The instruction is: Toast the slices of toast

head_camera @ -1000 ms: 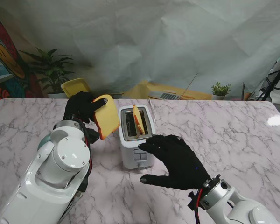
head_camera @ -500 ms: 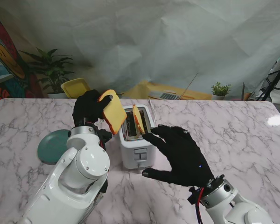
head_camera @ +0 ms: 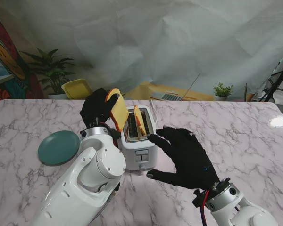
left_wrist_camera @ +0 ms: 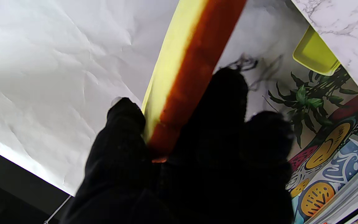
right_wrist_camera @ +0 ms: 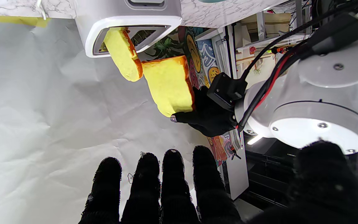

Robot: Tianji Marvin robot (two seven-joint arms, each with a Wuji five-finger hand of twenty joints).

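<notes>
A white toaster is placed on the marble table, near its middle. 1 toast slice is set in the right slot and sticks out of it, tilted. A 2nd slice is clamped in the left hand, with the thumb on 1 face and the fingers on the other. This slice is held on edge in the air, just beside the toaster's left slot and higher than it. The right hand is kept spread, fingers apart, and nothing is held in it; it is seen just right of the toaster, nearer to me. A teal plate is laid on the table, left of the toaster. A yellow tray is seen beyond the far edge.
</notes>
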